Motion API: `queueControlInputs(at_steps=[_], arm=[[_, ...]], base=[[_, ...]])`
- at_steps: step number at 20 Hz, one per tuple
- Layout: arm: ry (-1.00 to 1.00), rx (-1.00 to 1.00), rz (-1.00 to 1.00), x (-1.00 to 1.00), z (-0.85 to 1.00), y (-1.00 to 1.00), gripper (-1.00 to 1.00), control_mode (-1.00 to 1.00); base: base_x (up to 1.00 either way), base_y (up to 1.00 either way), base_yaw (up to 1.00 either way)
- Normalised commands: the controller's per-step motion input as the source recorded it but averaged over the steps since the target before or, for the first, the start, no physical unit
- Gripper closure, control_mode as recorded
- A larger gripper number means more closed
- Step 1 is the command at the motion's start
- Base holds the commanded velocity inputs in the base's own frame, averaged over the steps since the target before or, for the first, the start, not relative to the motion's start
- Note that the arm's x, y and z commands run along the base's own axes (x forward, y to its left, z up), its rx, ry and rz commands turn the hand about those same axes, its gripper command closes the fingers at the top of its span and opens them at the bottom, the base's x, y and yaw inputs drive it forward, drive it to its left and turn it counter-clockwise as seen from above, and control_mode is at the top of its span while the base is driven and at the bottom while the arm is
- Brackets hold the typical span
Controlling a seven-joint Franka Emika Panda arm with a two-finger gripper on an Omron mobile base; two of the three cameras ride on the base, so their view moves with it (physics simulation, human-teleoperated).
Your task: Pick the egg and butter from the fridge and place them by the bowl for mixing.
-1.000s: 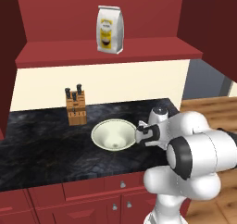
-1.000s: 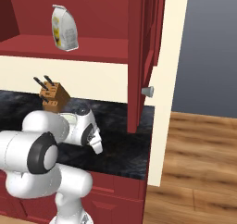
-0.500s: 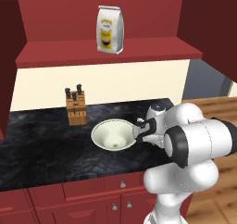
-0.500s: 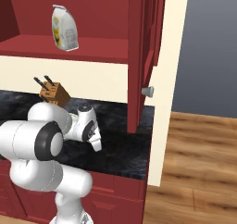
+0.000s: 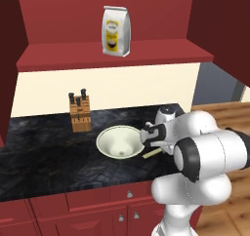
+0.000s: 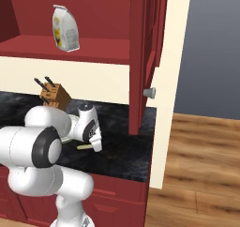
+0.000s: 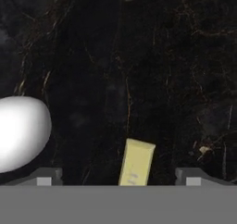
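With my hand [image 7: 119,177] spread wide over the butter [image 7: 136,163], egg [image 7: 21,133] at nine o'clock, I'd lift straight up, avoiding both.

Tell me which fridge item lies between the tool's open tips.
The pale yellow butter stick, centred between them on the black counter; the white egg lies aside.

Glossy black marble counter [image 5: 49,157]; wooden knife block [image 5: 80,114].
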Motion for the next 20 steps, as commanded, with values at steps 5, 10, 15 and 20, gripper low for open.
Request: queueControlInputs(at_steps=[5,10,15,20], arm=[[0.0,0.02,-0.06,-0.23,0.36,0.01,-1.0,-1.0],[-0.03,0.0,0.0,-0.42,0.43,0.07,-1.0,-1.0],[-0.03,-0.01,0.12,-0.45,0.49,0.02,-1.0,-1.0],[-0.05,-0.08,0.33,-0.49,0.37,0.03,-1.0,-1.0]], base=[[0.0,0.0,0.0],[0.0,0.0,0.0],[0.0,0.0,0.0],[0.0,0.0,0.0]])
